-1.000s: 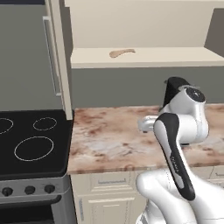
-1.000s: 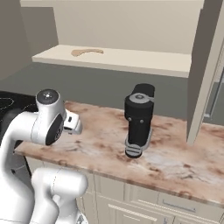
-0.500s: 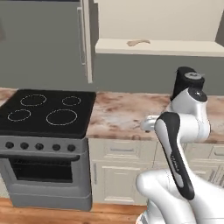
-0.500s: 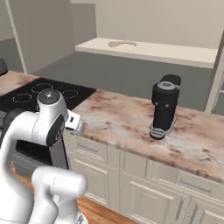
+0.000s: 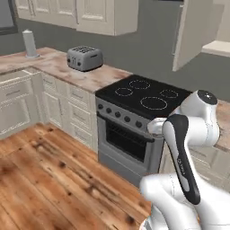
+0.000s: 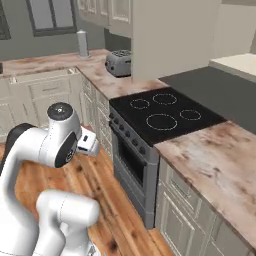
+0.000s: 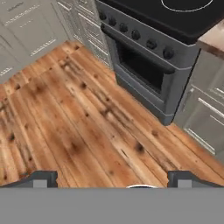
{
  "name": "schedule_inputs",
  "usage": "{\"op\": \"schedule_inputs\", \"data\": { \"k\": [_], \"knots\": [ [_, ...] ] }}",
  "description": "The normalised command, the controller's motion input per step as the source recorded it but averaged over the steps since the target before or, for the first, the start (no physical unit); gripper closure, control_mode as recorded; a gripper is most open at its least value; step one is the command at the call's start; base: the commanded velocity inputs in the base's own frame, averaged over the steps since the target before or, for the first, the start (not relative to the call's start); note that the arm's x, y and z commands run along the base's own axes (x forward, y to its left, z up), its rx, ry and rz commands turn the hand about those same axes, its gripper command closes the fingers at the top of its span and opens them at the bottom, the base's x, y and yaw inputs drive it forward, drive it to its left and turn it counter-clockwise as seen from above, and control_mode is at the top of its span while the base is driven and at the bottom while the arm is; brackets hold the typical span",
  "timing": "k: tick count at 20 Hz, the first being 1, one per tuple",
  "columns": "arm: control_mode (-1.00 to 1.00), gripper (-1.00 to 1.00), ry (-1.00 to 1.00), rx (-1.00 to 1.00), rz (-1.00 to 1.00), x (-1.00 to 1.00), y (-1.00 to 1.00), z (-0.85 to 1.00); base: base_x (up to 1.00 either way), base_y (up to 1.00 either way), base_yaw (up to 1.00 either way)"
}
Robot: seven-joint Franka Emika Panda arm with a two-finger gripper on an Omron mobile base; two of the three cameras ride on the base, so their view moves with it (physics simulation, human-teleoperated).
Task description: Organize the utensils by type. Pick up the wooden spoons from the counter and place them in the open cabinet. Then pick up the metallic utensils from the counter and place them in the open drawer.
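Empty end effector (image 7: 112,179), jaws spread wide over bare wood floor (image 7: 74,127) with the stove (image 7: 153,52) ahead; no utensils visible, so probably in transit between pickups; next find the island counter.

**Arm folded close to the base, gripper open**

The white arm (image 5: 186,148) rises from the base and bends back on itself, its dark-jointed elbow (image 6: 60,112) held high and the forearm tucked close to the body. In the hand view the gripper (image 7: 112,177) points downward, tilted slightly forward, and its two dark fingertips (image 7: 41,178) stand far apart at either side, with nothing held between them.
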Motion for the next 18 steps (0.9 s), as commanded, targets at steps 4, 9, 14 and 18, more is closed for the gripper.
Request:
{"op": "schedule_inputs", "data": {
  "k": [4,9,14,18],
  "knots": [
    [1.00,-1.00,0.00,0.00,0.00,0.00,0.00,0.00,-0.08,-0.03,1.00],
    [1.00,-1.00,0.00,0.00,0.00,0.00,0.00,0.00,-0.03,0.00,1.00],
    [1.00,-1.00,0.00,0.00,0.00,0.00,0.00,0.00,-0.02,0.00,1.00],
    [1.00,-1.00,0.00,0.00,0.00,0.00,0.00,0.00,-0.02,0.00,1.00]
  ]
}}
